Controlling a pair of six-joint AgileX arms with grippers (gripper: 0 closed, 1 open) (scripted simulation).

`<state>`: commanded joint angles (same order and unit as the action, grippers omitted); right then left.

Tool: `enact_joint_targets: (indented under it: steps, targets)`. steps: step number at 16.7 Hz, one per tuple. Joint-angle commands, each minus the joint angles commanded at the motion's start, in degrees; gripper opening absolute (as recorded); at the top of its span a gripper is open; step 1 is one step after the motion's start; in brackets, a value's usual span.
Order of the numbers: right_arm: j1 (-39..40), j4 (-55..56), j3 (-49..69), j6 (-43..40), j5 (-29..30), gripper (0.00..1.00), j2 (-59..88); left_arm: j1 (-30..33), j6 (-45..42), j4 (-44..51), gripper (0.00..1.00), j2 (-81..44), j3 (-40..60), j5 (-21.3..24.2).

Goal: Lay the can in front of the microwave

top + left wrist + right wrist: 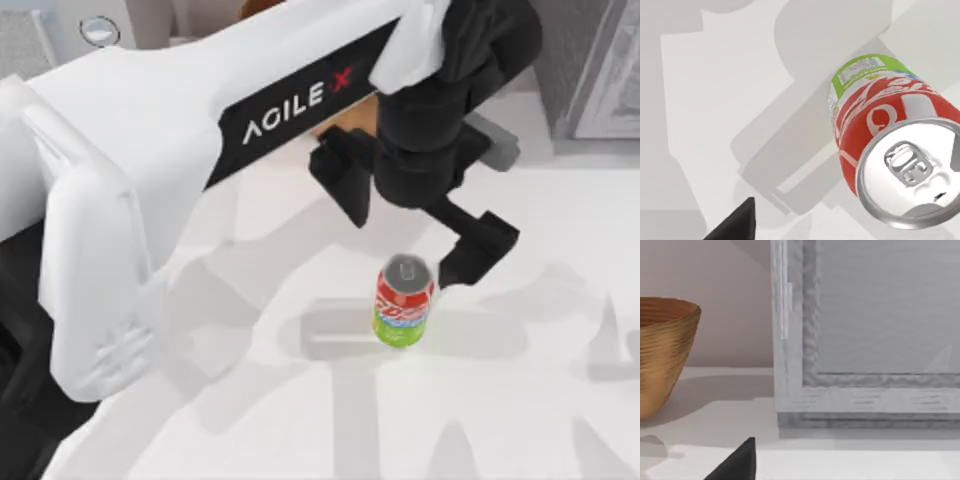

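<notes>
The can [403,302] stands upright on the white table, silver top up, red above and lime-green at the base. My left arm reaches across from the left, and its gripper [405,245] is open just behind and above the can, one black fingertip [452,272] close beside the can's rim. The left wrist view looks down on the can [885,130] with one fingertip [737,225] at the edge. The microwave [95,30], pale with a round silver dial, sits at the far left corner. My right gripper's fingertip [740,460] shows in the right wrist view, open.
A darker grey box with a white-framed front [605,70] stands at the far right, also close in the right wrist view [865,340]. Beside it is a brown woven basket [665,355]. Bare table [300,420] lies in front of the can.
</notes>
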<state>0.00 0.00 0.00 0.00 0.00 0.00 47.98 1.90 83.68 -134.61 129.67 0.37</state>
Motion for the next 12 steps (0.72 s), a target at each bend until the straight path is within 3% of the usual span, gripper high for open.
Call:
enact_joint_targets:
  steps: [8, 12]
  targets:
    - [0.0, 0.0, 0.0, 0.0, 0.0, 1.0, 0.0, 0.54, 0.0, 1.09, 1.0, -2.2, 1.85, 0.01]
    - [0.0, 0.0, 0.0, 0.0, 0.0, 1.0, 0.0, 0.64, -0.1, -5.29, 1.0, -1.81, -4.91, 0.0]
